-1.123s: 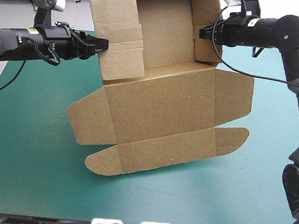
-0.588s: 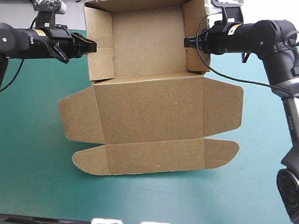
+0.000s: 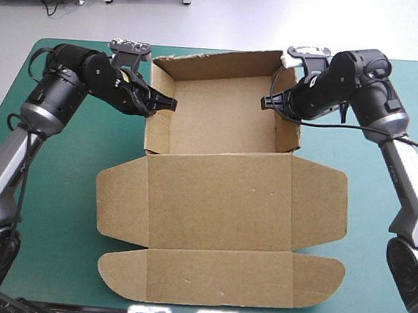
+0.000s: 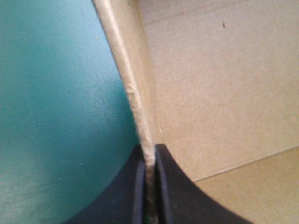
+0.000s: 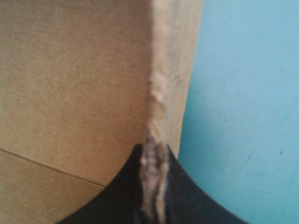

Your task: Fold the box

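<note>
High view, left to right. Noted left gripper [image 3: 168, 103] at the top edge of the left wall [image 3: 155, 128] of the box [image 3: 222, 174], over the far-left part of the teal-green cover [image 3: 52, 187]. Logged box as an open tray near the table's far edge, with back wall [image 3: 217, 60] and both side walls upright. Logged lid [image 3: 219, 212] hanging open above the cover toward the near edge, side flaps spread, rounded tuck flap [image 3: 220, 278] nearest the near edge. Noted right gripper [image 3: 266, 103] at the top edge of the right wall [image 3: 290, 127].

Left wrist view: confirmed black fingers [image 4: 135, 186] all but closed, left wall's edge pinched between them, cover on the outer side, tray interior on the other.

Right wrist view: confirmed same grasp on right wall, frayed board edge clamped between the fingers, cover outside, tray interior inside.
</note>
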### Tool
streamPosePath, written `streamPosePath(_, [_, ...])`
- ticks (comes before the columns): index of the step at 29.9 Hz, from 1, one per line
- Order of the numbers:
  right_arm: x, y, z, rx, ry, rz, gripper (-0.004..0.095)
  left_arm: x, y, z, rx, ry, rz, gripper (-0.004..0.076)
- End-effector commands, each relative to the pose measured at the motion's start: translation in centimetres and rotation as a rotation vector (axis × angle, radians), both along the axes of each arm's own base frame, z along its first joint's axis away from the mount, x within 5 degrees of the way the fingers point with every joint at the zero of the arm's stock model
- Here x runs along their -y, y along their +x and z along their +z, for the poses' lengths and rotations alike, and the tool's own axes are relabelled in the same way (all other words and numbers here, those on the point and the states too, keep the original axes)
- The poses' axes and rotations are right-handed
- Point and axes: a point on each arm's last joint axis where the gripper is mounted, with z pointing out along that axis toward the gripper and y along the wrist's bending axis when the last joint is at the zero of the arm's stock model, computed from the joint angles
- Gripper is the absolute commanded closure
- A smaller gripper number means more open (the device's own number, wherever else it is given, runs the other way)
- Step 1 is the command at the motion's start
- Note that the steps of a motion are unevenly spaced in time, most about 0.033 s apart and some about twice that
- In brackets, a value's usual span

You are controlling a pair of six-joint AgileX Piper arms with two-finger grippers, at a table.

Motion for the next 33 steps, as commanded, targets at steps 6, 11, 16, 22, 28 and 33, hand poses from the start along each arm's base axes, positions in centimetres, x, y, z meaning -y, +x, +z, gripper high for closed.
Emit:
streamPosePath(6, [-0.7, 0.1, -5.6, -0.135, 0.014, -0.004, 0.0912, 1.6, 3.2, -4.4, -0.153, -0.028, 0.120, 0.0734])
streamPosePath(11, [-1.6, 2.0, -8.7, -0.178, 0.027, -0.014, 0.0913, 2.2, 4.5, -6.4, -0.172, -0.014, 0.121, 0.0734])
streamPosePath(16, [-2.4, 2.8, -11.0, -0.225, 0.020, 0.061, 0.0911, 2.3, 5.0, -7.2, -0.169, 0.007, 0.095, 0.0734])
streamPosePath(22, [-2.4, 3.0, -11.6, -0.213, -0.042, 0.106, 0.0844, 2.1, 4.8, -7.5, -0.199, 0.052, 0.081, 0.0732])
streamPosePath(28, [-2.3, 2.8, -11.6, -0.226, -0.062, 0.152, 0.0587, 1.5, 4.3, -7.7, -0.268, 0.085, 0.084, 0.0644])
streamPosePath(33, [-2.4, 2.8, -10.9, -0.221, -0.063, 0.163, 0.0505, 1.5, 4.0, -7.8, -0.304, 0.086, 0.080, 0.0465])
